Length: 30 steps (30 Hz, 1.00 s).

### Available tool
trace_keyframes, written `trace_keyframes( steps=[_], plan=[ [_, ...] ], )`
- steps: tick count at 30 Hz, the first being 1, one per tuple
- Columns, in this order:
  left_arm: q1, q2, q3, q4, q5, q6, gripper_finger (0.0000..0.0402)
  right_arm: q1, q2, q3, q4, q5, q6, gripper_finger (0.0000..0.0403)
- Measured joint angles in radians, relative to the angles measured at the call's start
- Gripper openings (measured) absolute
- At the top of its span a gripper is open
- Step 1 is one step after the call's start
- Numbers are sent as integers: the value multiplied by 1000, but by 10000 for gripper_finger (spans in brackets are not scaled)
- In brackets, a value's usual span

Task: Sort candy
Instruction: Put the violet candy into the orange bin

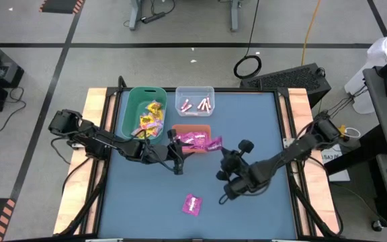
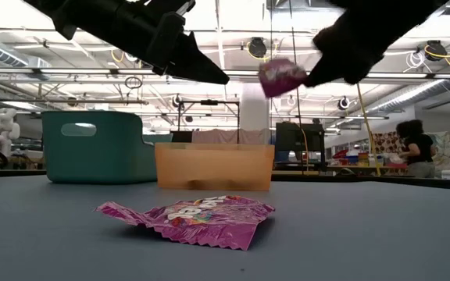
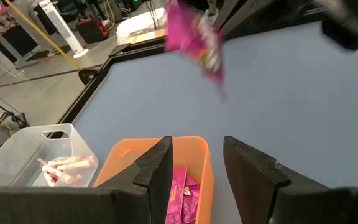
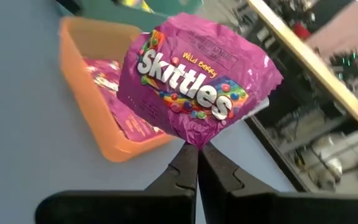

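Seen from above, a blue table (image 1: 247,134) fills the middle of the view. The right gripper (image 4: 197,149), near centre, has its fingers pinched tight on one corner of a magenta Skittles packet (image 4: 194,84) held above the table, just at three o'clock from the orange bin (image 1: 192,129). The left gripper (image 3: 194,168) hovers over that bin (already holding magenta packets), fingers parted and empty. At eleven o'clock sits a green bin (image 1: 132,111) of yellow packets; at twelve, a clear bin (image 1: 195,92) of pale sticks. Another magenta packet (image 1: 192,204) lies at six o'clock.
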Motion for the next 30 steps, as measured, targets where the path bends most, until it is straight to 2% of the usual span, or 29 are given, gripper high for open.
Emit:
trace_keyframes(
  steps=[4, 8, 12, 17, 22, 26, 30],
  plan=[
    [-2, -6, 0, -1, 0, 0, 148, 61, -42, 0, 1, 17, -50, 0],
    [-2, -7, 0, -3, 0, 0, 148, 113, -87, 0, 18, -13, -146, 0],
    [-2, -7, 0, 0, 0, 0, 148, 131, -136, 0, 106, -186, -363, 0],
    [-2, -7, 0, 0, 0, 0, 148, 122, -182, 0, 312, -437, -650, 0],
    [-2, -7, 0, 0, 0, 0, 148, 79, -185, 0, 423, -668, -770, 0],
    [-2, -6, 0, 0, 0, 0, 148, 38, -185, 0, 431, -726, -760, 0],
    [-2, -6, 0, 0, 0, 0, 148, 16, -185, 0, 431, -732, -764, 0]
  ],
)
